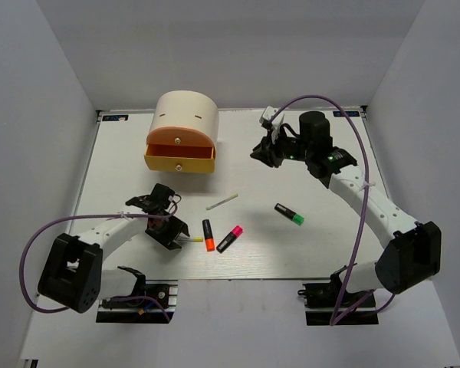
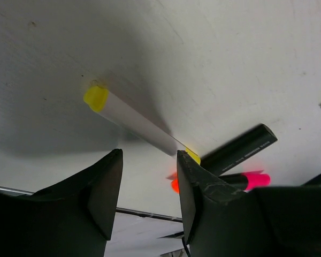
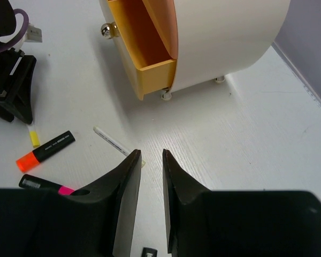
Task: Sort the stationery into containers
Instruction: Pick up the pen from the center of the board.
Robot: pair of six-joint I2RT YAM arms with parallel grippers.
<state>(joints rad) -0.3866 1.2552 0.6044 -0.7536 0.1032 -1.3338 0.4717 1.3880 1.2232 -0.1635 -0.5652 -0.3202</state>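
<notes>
The left gripper (image 1: 176,234) sits at 8 o'clock on the white, faintly grained table (image 1: 307,253). Its jaws are spread and grasp nothing. In the left wrist view their tips hang above a pale pen (image 2: 134,120), slim and smooth with yellow ends, which lies flat on the table.

At that pen's 3 o'clock lie an orange-capped highlighter (image 1: 208,234) and a pink-capped highlighter (image 1: 230,238). Both have black barrels with fine white print too small to read.

The cream cabinet (image 1: 186,115), a smooth half-cylinder, stands at 11 o'clock. Its orange drawer (image 1: 180,139) sits in, and the yellow drawer (image 1: 179,162) below it is pulled out, with a shiny round knob (image 3: 108,29).

A thin white pen (image 1: 222,201) lies near the centre, with a green-capped highlighter (image 1: 289,214) at its 4 o'clock.

The right gripper (image 1: 261,153) hangs at 1 o'clock, its fingers a narrow gap apart and holding nothing.
</notes>
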